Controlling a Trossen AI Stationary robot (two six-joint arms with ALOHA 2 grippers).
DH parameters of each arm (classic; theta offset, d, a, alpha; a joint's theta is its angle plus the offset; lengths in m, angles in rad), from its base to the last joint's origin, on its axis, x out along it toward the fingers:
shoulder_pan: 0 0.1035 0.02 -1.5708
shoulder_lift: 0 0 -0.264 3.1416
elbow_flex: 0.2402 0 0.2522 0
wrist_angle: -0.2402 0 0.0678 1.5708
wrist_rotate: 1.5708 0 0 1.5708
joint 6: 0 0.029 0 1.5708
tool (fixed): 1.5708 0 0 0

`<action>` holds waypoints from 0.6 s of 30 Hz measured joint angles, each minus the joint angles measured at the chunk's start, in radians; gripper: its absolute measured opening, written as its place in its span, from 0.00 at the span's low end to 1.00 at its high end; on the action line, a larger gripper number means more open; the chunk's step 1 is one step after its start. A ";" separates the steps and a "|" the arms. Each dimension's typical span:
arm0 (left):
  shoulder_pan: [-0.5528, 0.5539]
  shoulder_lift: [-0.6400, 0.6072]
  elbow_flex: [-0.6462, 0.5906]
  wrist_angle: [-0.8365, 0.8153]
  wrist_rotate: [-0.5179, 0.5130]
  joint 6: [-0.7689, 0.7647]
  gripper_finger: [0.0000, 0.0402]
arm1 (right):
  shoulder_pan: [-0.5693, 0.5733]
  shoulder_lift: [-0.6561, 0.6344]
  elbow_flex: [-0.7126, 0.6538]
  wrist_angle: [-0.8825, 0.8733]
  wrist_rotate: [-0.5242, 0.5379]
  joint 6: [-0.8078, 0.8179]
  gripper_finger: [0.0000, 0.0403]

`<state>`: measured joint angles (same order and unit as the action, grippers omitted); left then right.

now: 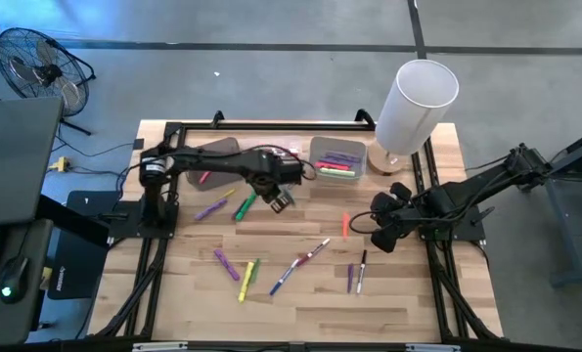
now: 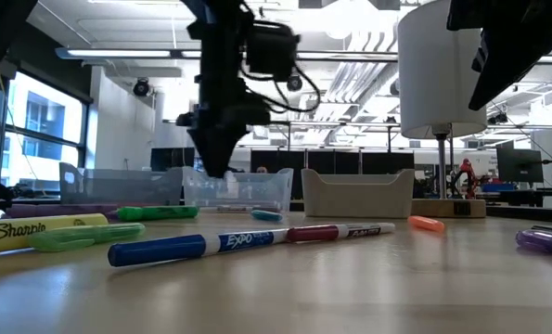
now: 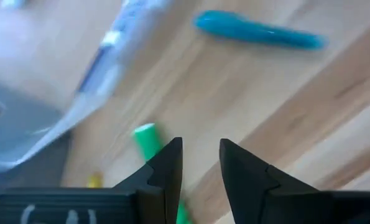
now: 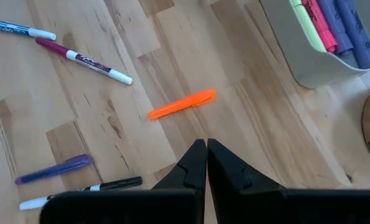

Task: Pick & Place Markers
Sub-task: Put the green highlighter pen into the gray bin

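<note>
Markers lie scattered flat on the wooden table: a green one (image 1: 244,205) and a purple one (image 1: 209,208) at the left, an orange one (image 1: 345,227), and blue and red pens (image 1: 300,264) near the middle. My left gripper (image 1: 279,198) hovers over the table beside the green marker (image 3: 148,140), its fingers a narrow gap apart with nothing between them. A teal marker (image 3: 259,34) lies farther off. My right gripper (image 4: 205,149) is shut and empty, above the table near the orange marker (image 4: 181,104).
A grey bin (image 1: 314,154) holding several markers sits at the far side, with a clear bin (image 2: 238,190) beside it. A tall white cylinder (image 1: 415,103) stands at the far right corner. More markers (image 1: 246,279) lie toward the near edge.
</note>
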<state>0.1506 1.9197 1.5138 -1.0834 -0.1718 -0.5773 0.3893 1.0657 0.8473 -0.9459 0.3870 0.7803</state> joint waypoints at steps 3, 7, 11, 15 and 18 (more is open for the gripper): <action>0.024 -0.050 -0.073 0.017 -0.004 -0.044 0.26 | 0.000 0.000 0.000 0.000 -0.004 0.000 0.01; 0.029 -0.126 -0.160 0.078 0.004 -0.112 0.26 | 0.000 0.000 0.000 -0.003 -0.008 -0.001 0.00; 0.025 -0.147 -0.220 0.093 0.006 -0.147 0.26 | 0.000 0.000 0.000 -0.003 -0.002 -0.006 0.00; 0.027 -0.148 -0.266 0.152 0.032 -0.164 0.26 | 0.000 0.000 0.000 -0.002 0.021 -0.038 0.00; 0.027 -0.149 -0.298 0.234 0.033 -0.162 0.26 | -0.001 0.000 0.000 -0.002 0.032 -0.038 0.00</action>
<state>0.1776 1.7710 1.2156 -0.8498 -0.1388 -0.7396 0.3886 1.0660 0.8474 -0.9478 0.4185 0.7419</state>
